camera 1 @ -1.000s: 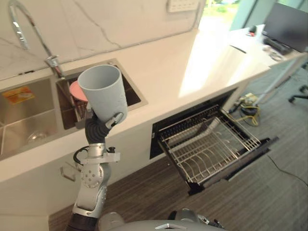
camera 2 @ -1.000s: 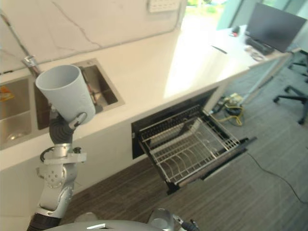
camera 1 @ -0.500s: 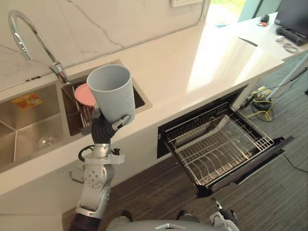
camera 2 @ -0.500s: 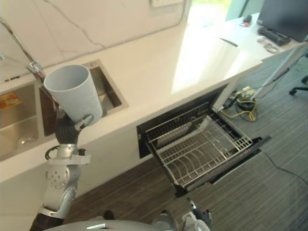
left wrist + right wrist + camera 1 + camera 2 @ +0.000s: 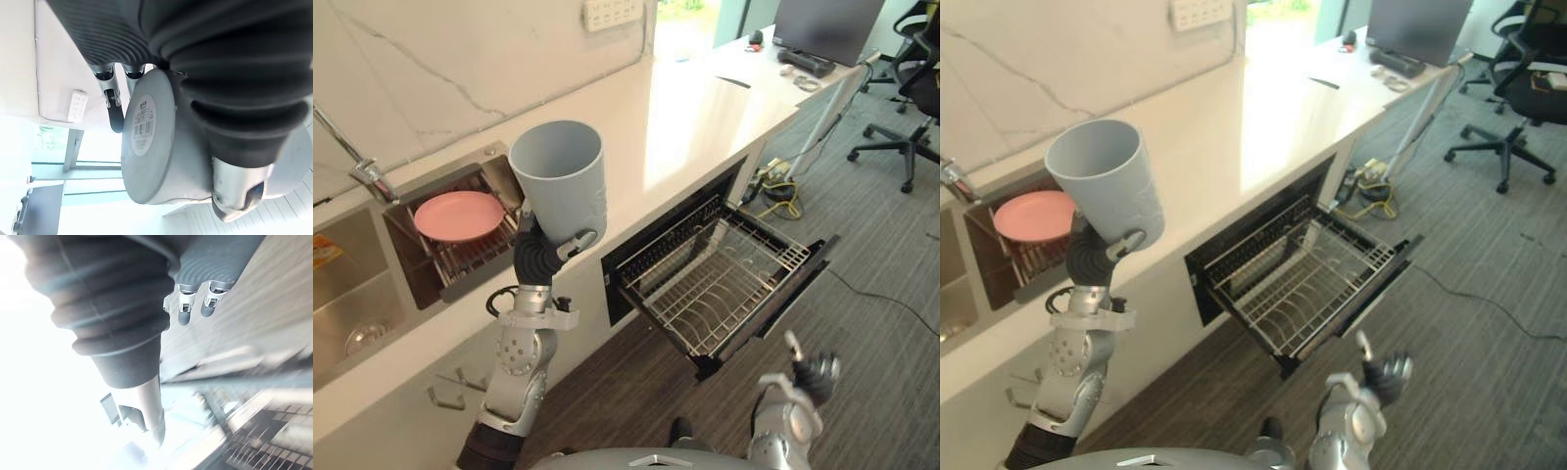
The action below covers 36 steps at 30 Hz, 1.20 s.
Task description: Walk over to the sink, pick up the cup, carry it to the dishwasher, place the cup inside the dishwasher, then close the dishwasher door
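Pale counter [image 5: 705, 108] runs along the wall. Dishwasher [image 5: 636, 257] under it: door [image 5: 773, 299] dropped open, wire rack [image 5: 710, 284] pulled out over it. Sink [image 5: 429, 277] set in the counter, pink plate [image 5: 460, 215] propped in its rack. Grey cup [image 5: 563, 181] is up in my left hand [image 5: 540, 257], mouth up and tipped a little, in front of the counter edge, well apart from the rack. Fingers and thumb wrapped round its base. My right hand [image 5: 815, 373] is low over the floor, fingers open, thumb out, holding nothing.
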### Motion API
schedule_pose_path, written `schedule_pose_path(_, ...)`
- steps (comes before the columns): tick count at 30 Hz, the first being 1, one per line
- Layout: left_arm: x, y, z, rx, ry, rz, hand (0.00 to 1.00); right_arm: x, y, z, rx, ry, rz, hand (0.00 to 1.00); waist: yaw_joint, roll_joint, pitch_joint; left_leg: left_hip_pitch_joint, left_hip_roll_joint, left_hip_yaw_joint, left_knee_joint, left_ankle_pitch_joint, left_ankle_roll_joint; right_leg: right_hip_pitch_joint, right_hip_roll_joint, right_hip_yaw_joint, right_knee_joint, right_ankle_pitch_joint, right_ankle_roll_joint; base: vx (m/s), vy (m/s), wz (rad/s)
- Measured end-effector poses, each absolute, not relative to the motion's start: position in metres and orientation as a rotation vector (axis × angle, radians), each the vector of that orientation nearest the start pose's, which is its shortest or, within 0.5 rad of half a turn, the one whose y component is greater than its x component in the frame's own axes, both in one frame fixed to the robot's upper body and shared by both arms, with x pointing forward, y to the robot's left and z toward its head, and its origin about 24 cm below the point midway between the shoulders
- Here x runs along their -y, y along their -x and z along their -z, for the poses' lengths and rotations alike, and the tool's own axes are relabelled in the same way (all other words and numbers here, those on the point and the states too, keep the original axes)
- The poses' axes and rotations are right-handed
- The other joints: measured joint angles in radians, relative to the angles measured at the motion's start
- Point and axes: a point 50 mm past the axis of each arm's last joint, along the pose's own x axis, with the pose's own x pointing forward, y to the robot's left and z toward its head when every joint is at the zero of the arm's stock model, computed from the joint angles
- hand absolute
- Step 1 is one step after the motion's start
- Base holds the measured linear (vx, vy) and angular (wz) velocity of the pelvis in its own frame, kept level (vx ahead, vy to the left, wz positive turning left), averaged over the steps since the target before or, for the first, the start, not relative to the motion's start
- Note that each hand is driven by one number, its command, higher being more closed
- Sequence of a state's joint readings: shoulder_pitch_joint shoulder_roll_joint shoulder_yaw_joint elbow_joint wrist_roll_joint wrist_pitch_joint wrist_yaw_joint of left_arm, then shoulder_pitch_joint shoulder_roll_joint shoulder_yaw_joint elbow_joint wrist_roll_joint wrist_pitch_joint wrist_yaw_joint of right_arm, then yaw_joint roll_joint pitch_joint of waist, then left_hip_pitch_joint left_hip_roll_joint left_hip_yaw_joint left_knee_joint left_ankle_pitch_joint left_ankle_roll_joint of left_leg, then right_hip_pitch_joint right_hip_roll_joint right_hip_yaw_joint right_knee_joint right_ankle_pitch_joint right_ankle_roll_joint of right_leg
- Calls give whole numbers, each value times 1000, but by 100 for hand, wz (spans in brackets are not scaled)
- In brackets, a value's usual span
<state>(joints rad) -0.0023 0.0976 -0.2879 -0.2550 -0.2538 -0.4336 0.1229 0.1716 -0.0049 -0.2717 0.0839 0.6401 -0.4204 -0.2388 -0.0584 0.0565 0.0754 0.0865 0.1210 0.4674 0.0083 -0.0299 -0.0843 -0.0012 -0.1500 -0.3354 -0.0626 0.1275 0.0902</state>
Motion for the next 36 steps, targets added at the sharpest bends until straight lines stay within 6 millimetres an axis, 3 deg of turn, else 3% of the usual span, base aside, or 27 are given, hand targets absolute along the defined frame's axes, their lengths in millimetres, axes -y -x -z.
schedule_pose_path(2, -108, -229, -134, 612, 340, 177, 100, 223, -211, -60, 410, -560, 397, 0, 0, -5, -3, -2, 0, 0, 7, -2, 2, 2, 2, 2, -7, 8, -1, -28, 6, -4)
schedule_pose_path(3, -107, -229, -134, 609, 349, 184, 100, 212, -218, -70, 446, -557, 300, 0, 1, -7, -4, -2, 0, 0, 7, -2, 2, 3, 2, 2, -9, 10, -1, 0, 0, 0)
schedule_pose_path(4, -101, -228, -132, 593, 361, 206, 100, 186, -229, -87, 495, -560, 111, 0, 5, -13, -8, -3, -1, -1, 7, -2, 2, 5, 3, 1, -14, 13, -1, 0, 0, 0)
schedule_pose_path(9, -61, -231, -110, 453, 254, 287, 100, 92, -245, -111, 477, -606, -430, 0, 48, -29, -24, -16, -13, -47, 6, 3, 10, 22, -6, -36, -18, 12, 3, -2, 25, 25)
schedule_pose_path(10, -63, -233, -109, 445, 250, 220, 100, 84, -245, -110, 454, -627, -458, 0, 56, -31, -23, -17, -18, -65, 3, 6, 15, 33, -11, -50, -18, 11, 6, 22, 45, 45)
schedule_pose_path(18, -76, -241, -85, 408, -109, -151, 100, 37, -256, -97, 281, -603, -588, 0, 99, -48, -35, -9, -50, -154, -50, 47, 35, 66, -37, -118, -18, 13, 13, -22, 47, 30)
schedule_pose_path(21, -82, -240, -86, 457, -192, -267, 100, 24, -257, -105, 281, -588, -604, 0, 118, -55, -38, -2, -60, -178, -85, 73, 40, 74, -43, -141, -18, 14, 16, -59, 32, 22)
schedule_pose_path(36, -89, -237, -73, 463, -343, -489, 100, 11, -253, -104, 241, -568, -543, 0, 115, -61, -44, -7, -70, -222, -93, 101, 45, 85, -56, -176, 2, -5, 21, -26, 15, 8)
